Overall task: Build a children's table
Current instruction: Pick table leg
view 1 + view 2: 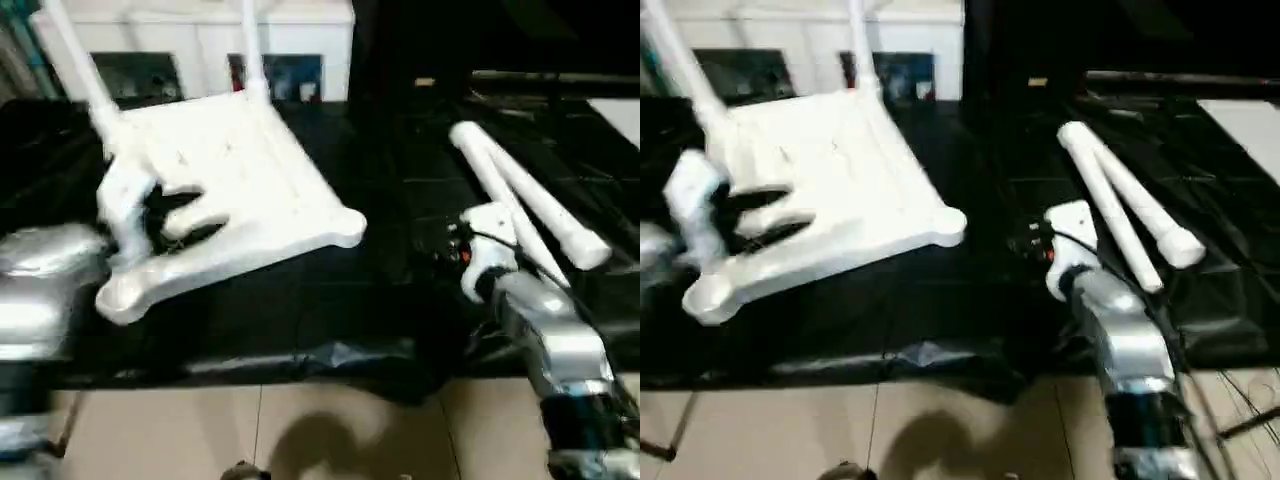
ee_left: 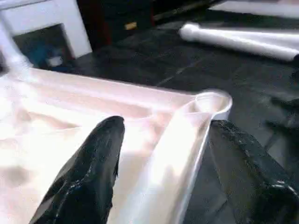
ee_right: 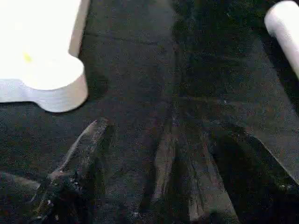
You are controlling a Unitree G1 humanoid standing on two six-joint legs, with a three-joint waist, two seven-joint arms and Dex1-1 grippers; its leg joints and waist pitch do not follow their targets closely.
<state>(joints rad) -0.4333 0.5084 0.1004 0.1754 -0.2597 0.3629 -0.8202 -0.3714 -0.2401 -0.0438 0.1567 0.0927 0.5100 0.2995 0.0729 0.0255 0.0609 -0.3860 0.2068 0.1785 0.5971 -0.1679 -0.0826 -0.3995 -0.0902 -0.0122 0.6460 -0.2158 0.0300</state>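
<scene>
We see the table top (image 1: 225, 190) lying upside down on the black sheet (image 1: 330, 300), with two legs (image 1: 75, 65) already standing in its far sockets; their upper ends are cut off by the frame edge. Our left gripper (image 2: 163, 163) stands open over the top's near edge: one black finger (image 2: 88, 177) hangs above the ribbed underside, the other outside the rim, with an empty corner socket (image 2: 212, 100) just ahead of them. Whether either finger touches the plastic we cannot tell. In the head views the gripper shows as dark fingers beside a white wrist housing, partly blurred.

Our right gripper (image 3: 154, 168) is also open and holds nothing, its fingers spread over bare black sheet. A rounded corner of the top (image 3: 56, 86) lies ahead of it on one side; on the other, the end of a loose leg (image 3: 285, 23) is cut off at the picture's corner. Two loose legs (image 1: 1120, 205) lie in a narrow V on the sheet just beyond the right wrist.
</scene>
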